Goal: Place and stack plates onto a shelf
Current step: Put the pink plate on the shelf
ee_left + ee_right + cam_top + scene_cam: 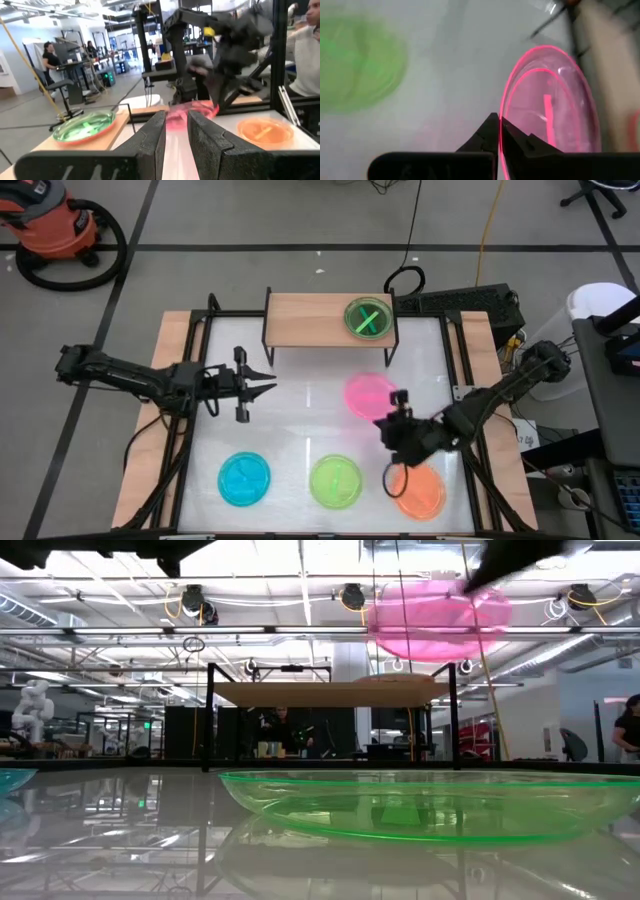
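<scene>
The pink plate (368,392) hangs in the air in front of the light-wood shelf (310,320), held by my right gripper (397,402), which is shut on it. In the low view the pink plate (440,618) sits higher than the shelf board (330,693). A green plate (368,318) lies on the shelf's right end, with a reddish rim showing under it in the left wrist view. Blue (245,478), green (335,481) and orange (420,491) plates lie flat along the table's near side. My left gripper (268,383) hovers open over the table's left half, touching nothing. My right gripper pinches the pink plate's rim (506,125) between its two shut fingers, on the plate's near right side. The fingers come at it from the table's near right. The plate is lifted clear of the table and sits roughly level, reaching out beyond the fingers toward the shelf.
The white tabletop (300,420) has a wooden border and black frame rails on both sides. The shelf's left half is bare wood. A vacuum cleaner (55,230) and cables lie on the floor beyond the table. People show in the room behind.
</scene>
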Controlling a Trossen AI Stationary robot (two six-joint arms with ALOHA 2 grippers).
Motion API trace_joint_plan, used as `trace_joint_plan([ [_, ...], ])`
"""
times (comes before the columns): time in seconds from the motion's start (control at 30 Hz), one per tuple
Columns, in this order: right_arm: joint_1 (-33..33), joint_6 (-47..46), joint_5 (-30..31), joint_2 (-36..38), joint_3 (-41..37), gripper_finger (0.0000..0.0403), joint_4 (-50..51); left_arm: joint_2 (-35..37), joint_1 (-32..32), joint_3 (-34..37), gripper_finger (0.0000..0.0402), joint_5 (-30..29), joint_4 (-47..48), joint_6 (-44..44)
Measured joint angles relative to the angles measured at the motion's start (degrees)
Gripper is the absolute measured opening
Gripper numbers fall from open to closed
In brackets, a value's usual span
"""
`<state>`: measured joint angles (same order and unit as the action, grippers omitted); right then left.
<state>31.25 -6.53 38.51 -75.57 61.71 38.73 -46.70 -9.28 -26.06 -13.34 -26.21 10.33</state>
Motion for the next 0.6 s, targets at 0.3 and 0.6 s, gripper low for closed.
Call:
trace_joint_plan([
  [0.3,-23.56,35.46,-11.72,0.0,1.31,0.0,-30.66,0.9,-0.17,0.04,0.0085,-0.29,3.81,1.18],
  [0.6,-47.09,33.05,-38.93,-7.09,1.33,0.0,-53.72,0.88,-0.02,0.04,0.0085,-0.3,3.15,3.11],
])
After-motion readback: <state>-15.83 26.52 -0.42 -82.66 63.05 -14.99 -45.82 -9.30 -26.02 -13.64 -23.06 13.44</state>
